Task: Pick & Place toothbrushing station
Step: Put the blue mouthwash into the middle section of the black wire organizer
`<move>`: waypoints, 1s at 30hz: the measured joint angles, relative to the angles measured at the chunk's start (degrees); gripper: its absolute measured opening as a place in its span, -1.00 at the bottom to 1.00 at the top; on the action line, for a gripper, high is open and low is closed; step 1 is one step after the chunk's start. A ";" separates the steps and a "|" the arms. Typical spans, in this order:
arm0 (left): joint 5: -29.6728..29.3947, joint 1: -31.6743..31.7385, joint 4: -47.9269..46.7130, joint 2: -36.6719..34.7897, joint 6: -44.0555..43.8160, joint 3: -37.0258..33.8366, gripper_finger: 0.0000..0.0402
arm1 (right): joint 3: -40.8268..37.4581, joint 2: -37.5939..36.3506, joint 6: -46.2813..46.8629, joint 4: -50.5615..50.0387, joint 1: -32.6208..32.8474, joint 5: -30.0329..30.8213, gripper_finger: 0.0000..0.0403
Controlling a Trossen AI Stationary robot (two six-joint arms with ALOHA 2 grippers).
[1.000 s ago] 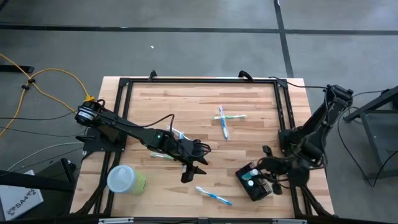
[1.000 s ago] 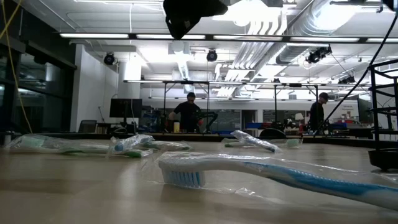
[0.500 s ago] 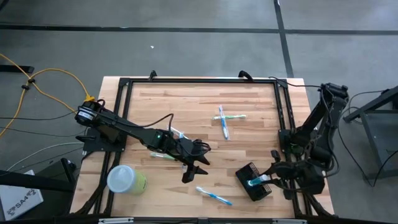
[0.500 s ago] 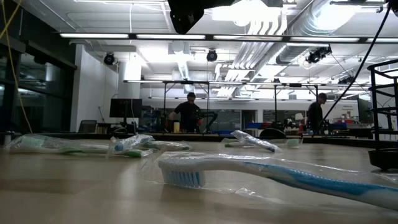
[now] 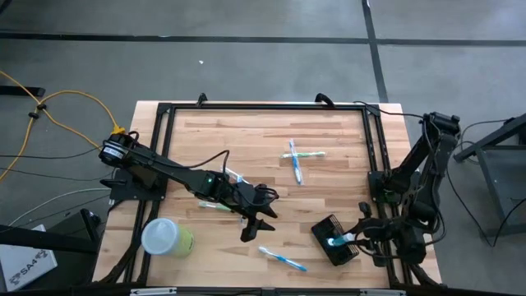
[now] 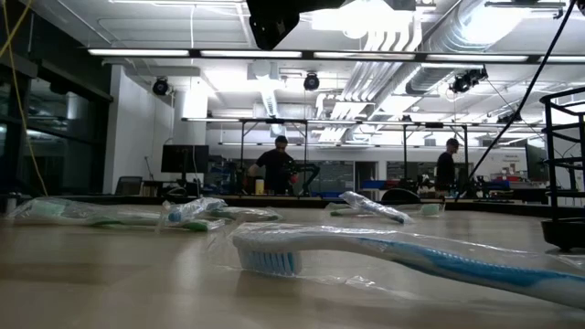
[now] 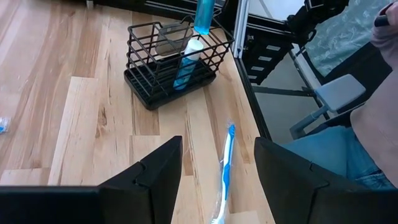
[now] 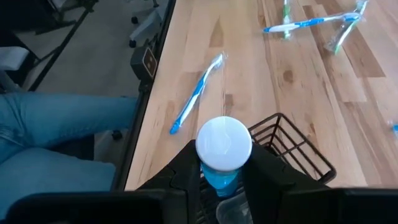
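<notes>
Your right gripper (image 5: 355, 238) grasps a blue tube (image 8: 222, 149) over the toothbrushing station (image 5: 335, 240).
Left gripper (image 5: 256, 216) fingers released mid-table; nothing inside.

black wire holder (image 7: 171, 62), smooth wood table (image 5: 246, 148), seemingly plastic-wrapped toothbrush (image 6: 411, 256)

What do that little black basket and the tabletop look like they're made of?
The black basket looks like thin metal wire with a matte dark coating: open bars you can see through, on a solid base. The tabletop looks like light wood strips joined side by side: visible grain, seams and a soft sheen.
</notes>
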 joint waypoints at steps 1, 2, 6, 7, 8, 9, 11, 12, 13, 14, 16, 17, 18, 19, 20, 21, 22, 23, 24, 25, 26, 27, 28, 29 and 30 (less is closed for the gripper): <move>0.00 0.00 0.11 0.00 0.00 0.00 -0.03 | 0.00 0.29 0.45 0.00 0.00 -0.19 -0.58; 0.00 0.00 0.11 0.00 0.00 0.00 -0.03 | 0.00 0.59 1.04 -0.10 0.00 -0.31 -0.58; 0.00 0.00 0.11 0.00 0.00 0.00 -0.03 | 0.00 1.80 2.61 -0.03 0.00 -0.99 -0.58; 0.00 0.00 0.11 0.00 0.00 0.00 -0.03 | 0.00 2.17 2.89 0.01 0.02 -1.27 -0.58; 0.00 0.00 0.11 0.00 0.00 0.00 -0.03 | 0.00 2.48 3.12 0.04 0.03 -1.75 -0.58; 0.00 0.00 0.11 0.00 0.00 0.00 -0.03 | 0.00 2.72 3.57 0.10 0.04 -1.92 -0.58; 0.00 0.00 0.11 0.00 0.00 0.00 -0.03 | 0.00 3.26 4.30 -0.03 0.04 -2.37 -0.58; 0.00 0.00 0.11 0.00 0.00 0.00 -0.03 | 0.00 3.56 4.50 0.01 0.04 -2.71 -0.58; 0.00 0.00 0.11 0.00 0.00 0.00 -0.03 | 0.00 3.76 4.72 -0.05 0.02 -3.15 -0.58; 0.00 0.00 0.11 0.00 0.00 0.00 -0.03 | 0.00 3.89 5.17 -0.14 -0.02 -3.49 -0.58; 0.00 0.00 0.12 0.00 0.00 0.00 -0.03 | 0.00 4.16 5.59 -0.05 -0.02 -3.62 -0.58; 0.00 0.00 0.11 0.00 0.00 0.00 -0.03 | 0.00 4.34 5.60 -0.08 -0.02 -3.66 -0.58; 0.00 0.00 0.11 0.00 0.00 0.00 -0.03 | 0.00 4.48 5.60 -0.14 -0.02 -3.77 -0.58; 0.00 0.00 0.11 0.00 0.00 0.00 -0.03 | 0.00 4.48 5.62 -0.14 -0.02 -3.81 -0.58; 0.00 0.00 0.11 0.00 0.00 0.00 -0.03 | 0.00 4.48 5.67 -0.10 -0.02 -3.81 -0.58; 0.00 0.00 0.11 0.00 0.00 0.00 -0.03 | 0.00 4.48 5.69 -0.10 -0.02 -3.79 -0.58; 0.00 0.00 0.11 0.00 0.00 0.00 -0.03 | 0.00 4.48 5.69 -0.10 -0.02 -3.81 -0.58; 0.00 0.00 0.11 0.00 0.00 0.00 -0.03 | 0.00 4.48 5.63 -0.10 -0.02 -3.81 -0.58; -0.01 0.00 0.11 0.00 0.00 0.00 -0.03 | 0.00 4.48 5.62 -0.10 -0.02 -3.83 -0.58; 0.00 0.00 0.11 0.00 0.00 0.00 -0.03 | 0.00 4.48 5.65 -0.10 -0.02 -3.82 -0.58; 0.00 0.00 0.11 0.00 0.00 0.00 -0.03 | 0.00 4.48 5.69 -0.10 -0.03 -3.82 -0.58; 0.00 0.00 0.11 0.00 0.00 0.00 -0.03 | 0.00 4.48 5.69 -0.07 -0.09 -3.87 -0.58; 0.00 0.00 0.12 0.00 0.00 0.00 -0.03 | 0.00 4.48 5.69 -0.07 -0.16 -3.97 -0.58; 0.00 0.00 0.11 0.00 0.00 0.00 -0.03 | 0.00 4.48 5.71 -0.03 -0.17 -3.99 -0.58; 0.00 0.00 0.11 0.00 0.00 0.00 -0.03 | 0.00 4.48 5.71 -0.05 -0.17 -3.99 -0.58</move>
